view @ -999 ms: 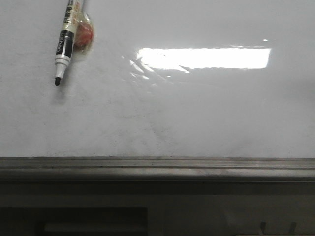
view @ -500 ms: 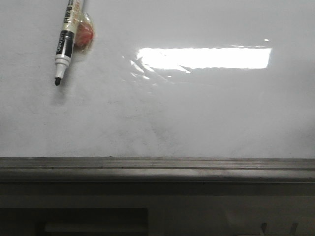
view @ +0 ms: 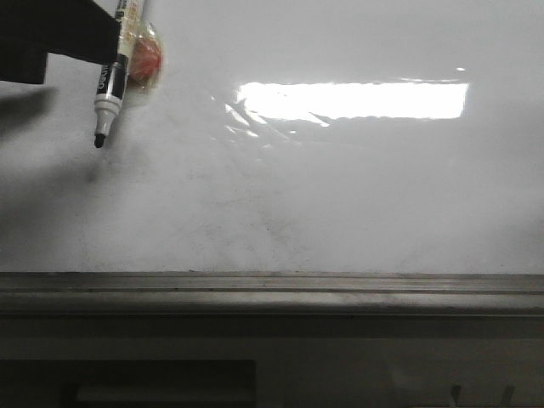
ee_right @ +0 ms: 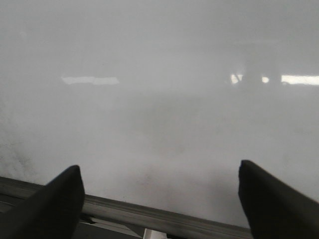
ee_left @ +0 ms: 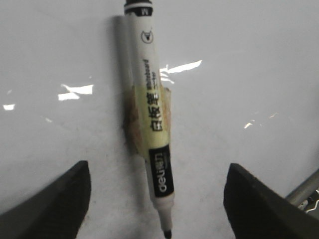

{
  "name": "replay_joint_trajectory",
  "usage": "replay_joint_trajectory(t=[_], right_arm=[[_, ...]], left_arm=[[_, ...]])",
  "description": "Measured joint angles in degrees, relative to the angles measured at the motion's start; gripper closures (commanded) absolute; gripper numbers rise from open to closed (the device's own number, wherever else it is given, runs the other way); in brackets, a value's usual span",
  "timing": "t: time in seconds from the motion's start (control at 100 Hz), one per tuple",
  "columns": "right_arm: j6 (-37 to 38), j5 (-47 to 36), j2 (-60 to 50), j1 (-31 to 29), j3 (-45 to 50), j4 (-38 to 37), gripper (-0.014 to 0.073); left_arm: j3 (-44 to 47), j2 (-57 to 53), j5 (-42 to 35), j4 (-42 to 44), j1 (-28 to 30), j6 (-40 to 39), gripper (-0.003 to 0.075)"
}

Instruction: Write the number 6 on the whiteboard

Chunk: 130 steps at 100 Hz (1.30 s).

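Note:
The whiteboard (view: 340, 187) is glossy white with a bright glare, faint smudges and a grey bottom rail (view: 272, 285). No black drawn line of a number 6 shows on it. A black-and-white marker (view: 110, 81) sits on the board at the upper left, tip down, over a red and yellowish lump (view: 146, 59). My left gripper (ee_left: 157, 168) is open, with the marker (ee_left: 149, 99) between its fingers and apart from both. Its dark body (view: 51, 38) shows at the top left of the front view. My right gripper (ee_right: 159, 169) is open and empty, facing the board above the rail (ee_right: 149, 214).
Below the rail, a dark frame with a recessed slot (view: 161, 382) runs along the bottom of the front view. A metal rod (ee_left: 304, 191) shows beside my left gripper's finger.
My left gripper's dark body has come into the front view at the top left, next to the marker, and casts a shadow on the board. The marker has not moved.

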Motion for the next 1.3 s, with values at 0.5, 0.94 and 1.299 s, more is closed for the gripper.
replay_joint_trajectory(t=[0.5, 0.94, 1.299], right_arm=[[0.0, 0.1, 0.0, 0.0, 0.0, 0.0, 0.0021], [-9.7, 4.8, 3.9, 0.2, -3.4, 9.3, 0.0022], [-30.8, 19.0, 22.1, 0.3, -17.1, 31.6, 0.0022]], left_arm=[[-3.2, 7.8, -4.4, 1.8, -1.7, 0.5, 0.074], [-5.9, 0.2, 9.0, 13.8, -3.0, 0.6, 0.0741], [-9.2, 3.4, 14.5, 24.4, -16.2, 0.7, 0.0741]])
